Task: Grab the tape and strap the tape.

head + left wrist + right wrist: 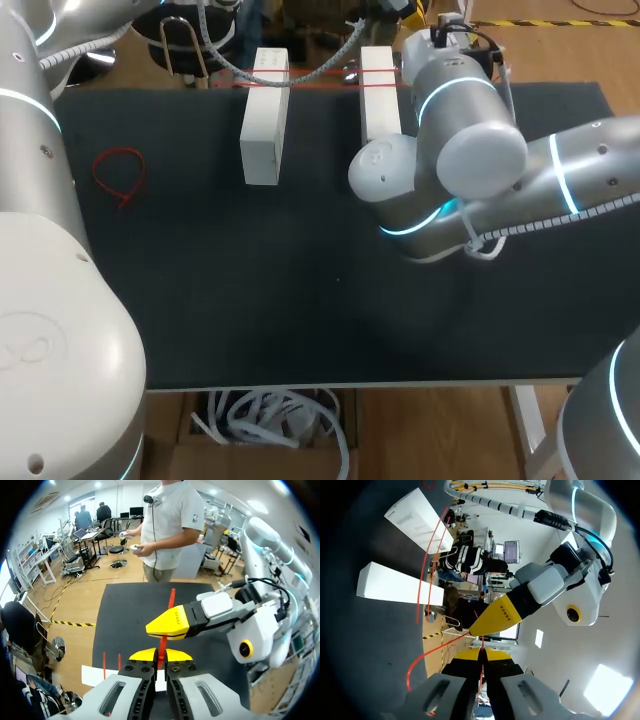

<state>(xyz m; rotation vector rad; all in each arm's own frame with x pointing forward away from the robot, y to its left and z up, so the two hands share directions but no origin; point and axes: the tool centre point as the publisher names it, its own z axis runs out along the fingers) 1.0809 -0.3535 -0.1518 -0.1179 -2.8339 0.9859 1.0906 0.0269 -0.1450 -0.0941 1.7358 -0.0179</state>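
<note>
Red strap (pixel 171 599) up in the air — left fingers (pixel 142 655), right fingers (pixel 465 654) clenched on it; looks like cinching, next: opposing pull.

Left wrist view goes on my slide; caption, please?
Left gripper and right gripper both pinch the red tape above the table.

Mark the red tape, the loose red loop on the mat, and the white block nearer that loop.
red tape (pixel 171 599), left wrist view, on its taut upper stretch.
red loop (pixel 118 151), head view, on its top arc.
white block (pixel 264 120), head view, on its top face.
</note>
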